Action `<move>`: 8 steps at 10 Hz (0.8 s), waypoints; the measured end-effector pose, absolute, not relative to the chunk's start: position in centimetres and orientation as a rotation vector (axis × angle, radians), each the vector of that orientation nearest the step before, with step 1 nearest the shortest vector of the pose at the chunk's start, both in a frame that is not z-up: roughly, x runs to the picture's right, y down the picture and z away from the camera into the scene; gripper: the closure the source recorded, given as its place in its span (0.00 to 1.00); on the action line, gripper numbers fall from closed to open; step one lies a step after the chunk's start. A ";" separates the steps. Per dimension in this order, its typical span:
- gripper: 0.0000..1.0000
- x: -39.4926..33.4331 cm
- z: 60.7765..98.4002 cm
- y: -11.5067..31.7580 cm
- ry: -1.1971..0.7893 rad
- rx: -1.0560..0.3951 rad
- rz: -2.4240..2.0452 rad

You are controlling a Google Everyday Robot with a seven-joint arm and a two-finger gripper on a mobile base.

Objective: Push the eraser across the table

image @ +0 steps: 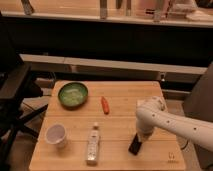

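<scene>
1. Camera view: the white arm (172, 122) reaches in from the right over the table (125, 95); its gripper (140, 136) points down with fingers closed, holding nothing, tip at the eraser (134, 145).
2. The eraser lies near the front edge, right of centre.
3. Left of it lie a white bottle (93, 145), a paper cup (56, 135), a green bowl (73, 94) and a small red object (105, 105).

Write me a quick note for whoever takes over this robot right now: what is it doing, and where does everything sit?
Tool: shut, low at the near right of the square light wooden table, right at the top of the small flat black eraser; contact can't be confirmed.
Other things: green bowl far left, small red item mid-table, white cup and lying white bottle near left.
Done: tool brought to the eraser.
Left: push it across the table.
</scene>
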State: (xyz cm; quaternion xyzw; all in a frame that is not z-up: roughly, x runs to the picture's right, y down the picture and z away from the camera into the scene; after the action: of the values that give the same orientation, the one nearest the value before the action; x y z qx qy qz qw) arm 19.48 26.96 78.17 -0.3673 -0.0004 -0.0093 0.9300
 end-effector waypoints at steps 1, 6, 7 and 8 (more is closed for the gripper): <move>1.00 19.6 78.0 26.9 -0.001 -0.751 -0.013; 1.00 18.2 78.3 26.5 0.003 -0.758 -0.043; 1.00 18.3 78.3 26.5 0.003 -0.758 -0.042; 1.00 18.2 78.3 26.5 0.004 -0.760 -0.046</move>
State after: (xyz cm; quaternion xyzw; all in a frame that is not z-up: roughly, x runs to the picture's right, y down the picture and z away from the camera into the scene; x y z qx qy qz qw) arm 18.24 26.47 78.29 -0.3707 0.0021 -0.0223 0.9285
